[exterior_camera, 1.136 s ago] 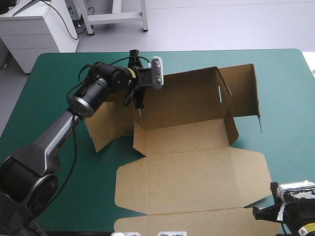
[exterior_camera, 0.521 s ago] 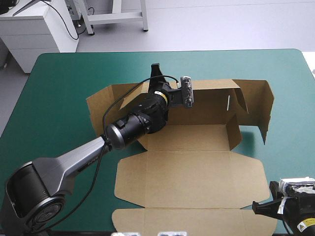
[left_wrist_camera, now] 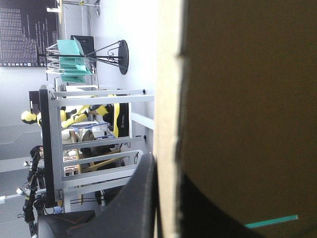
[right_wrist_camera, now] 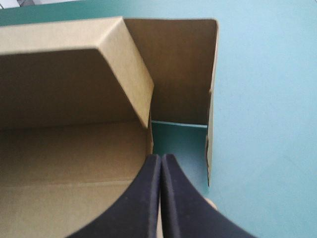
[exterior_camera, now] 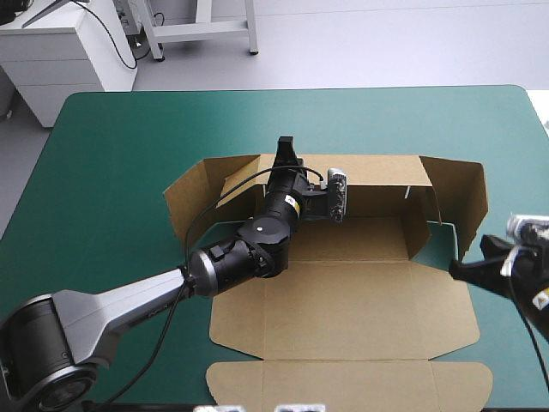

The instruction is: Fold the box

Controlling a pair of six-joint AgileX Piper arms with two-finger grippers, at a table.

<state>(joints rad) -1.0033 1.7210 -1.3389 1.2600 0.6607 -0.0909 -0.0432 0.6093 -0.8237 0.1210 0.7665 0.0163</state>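
Note:
The brown box (exterior_camera: 343,300) lies open on the teal-green table (exterior_camera: 103,154), its back wall raised and its lid flat toward the front edge. My left gripper (exterior_camera: 286,154) sits at the top of the back wall near its left end. In the left wrist view the board's edge (left_wrist_camera: 168,99) runs between the black fingers (left_wrist_camera: 141,198), all but shut on it. My right gripper (exterior_camera: 459,268) hovers by the box's right end, fingers shut in one point (right_wrist_camera: 161,161). It aims at the upright corner flap (right_wrist_camera: 183,69), touching nothing.
The box's front flap (exterior_camera: 343,382) reaches close to the table's front edge. The left arm (exterior_camera: 129,300) lies across the front left of the table. Bare teal-green cover (right_wrist_camera: 267,99) shows to the right of the box and beyond the back wall.
The left gripper has drawn the back wall's top edge right and toward the front, and the box has slid right and squared up. The right gripper rose from the front right corner to the box's right end.

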